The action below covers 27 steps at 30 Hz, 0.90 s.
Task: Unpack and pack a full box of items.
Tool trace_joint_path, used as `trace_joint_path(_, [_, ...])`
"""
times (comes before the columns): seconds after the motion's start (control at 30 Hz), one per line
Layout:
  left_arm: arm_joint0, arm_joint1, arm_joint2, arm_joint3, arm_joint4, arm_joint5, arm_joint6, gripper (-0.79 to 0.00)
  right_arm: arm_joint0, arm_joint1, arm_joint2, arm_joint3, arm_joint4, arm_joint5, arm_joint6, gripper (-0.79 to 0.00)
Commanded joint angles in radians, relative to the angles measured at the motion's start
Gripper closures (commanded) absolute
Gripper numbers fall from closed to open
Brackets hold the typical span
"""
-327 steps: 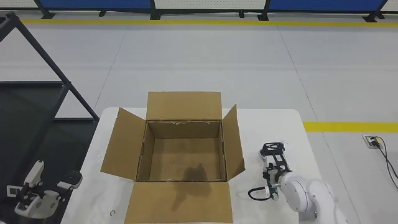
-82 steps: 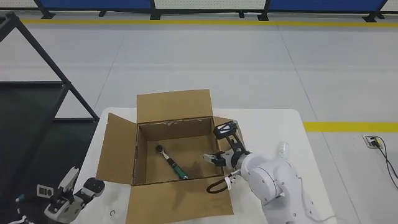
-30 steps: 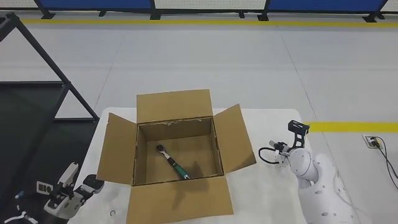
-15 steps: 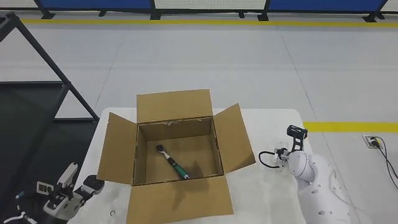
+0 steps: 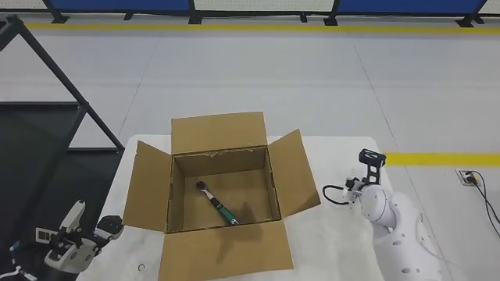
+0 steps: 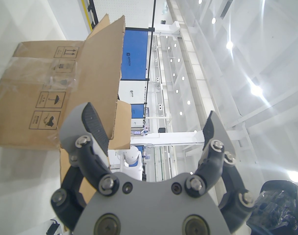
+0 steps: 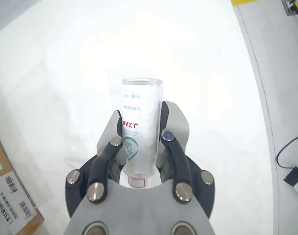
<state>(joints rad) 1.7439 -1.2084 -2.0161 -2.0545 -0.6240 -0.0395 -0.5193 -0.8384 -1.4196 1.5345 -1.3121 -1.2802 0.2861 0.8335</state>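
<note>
An open cardboard box (image 5: pixel 221 134) stands mid-table with its flaps spread. Inside on its floor lies a ratchet wrench (image 5: pixel 216 203) with a green grip. To the right of the box, my right gripper (image 7: pixel 141 113) is shut on a clear bottle (image 7: pixel 141 99) with a white label, held by its neck end just above the white table (image 7: pixel 65 50). The right arm (image 5: pixel 373 201) hangs over the table's right part. My left gripper (image 6: pixel 151 125) is open and empty, low beside the table's front left corner, facing the box's side (image 6: pixel 39 86).
A black metal rack (image 5: pixel 47 125) stands left of the table. Beyond the right table edge are a yellow floor line (image 5: pixel 437 158) and a floor socket with a cable (image 5: pixel 469 177). Bare tabletop lies around the bottle.
The box, empty at first, now holds the wrench and sits slightly further left. The right arm left the box for the bottle to its right. The left arm drifted slightly right.
</note>
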Motion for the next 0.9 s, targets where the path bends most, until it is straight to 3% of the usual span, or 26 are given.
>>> trace_joint_path(0.0, [0.000,0.000,0.000,0.000,0.000,0.000,0.000,-0.785,-0.031,-0.002,-0.020,-0.111,-0.012,0.008,-0.003,0.000])
trace_joint_path(0.2, [0.000,0.000,0.000,0.000,0.000,0.000,0.000,-0.785,-0.073,-0.005,-0.104,-0.375,-0.063,-0.018,0.033,0.000])
trace_joint_path(0.37, [0.000,0.000,0.000,0.000,0.000,0.000,0.000,-0.785,-0.033,-0.011,-0.205,-0.514,-0.108,-0.073,0.078,0.000])
trace_joint_path(0.63, [0.000,0.000,0.000,0.000,0.000,0.000,0.000,-0.785,0.109,-0.030,-0.369,-0.569,-0.146,-0.144,0.160,0.000])
trace_joint_path(0.87, [0.000,0.000,0.000,0.000,0.000,0.000,0.000,-0.785,0.203,-0.052,-0.476,-0.537,-0.033,-0.248,0.213,0.000])
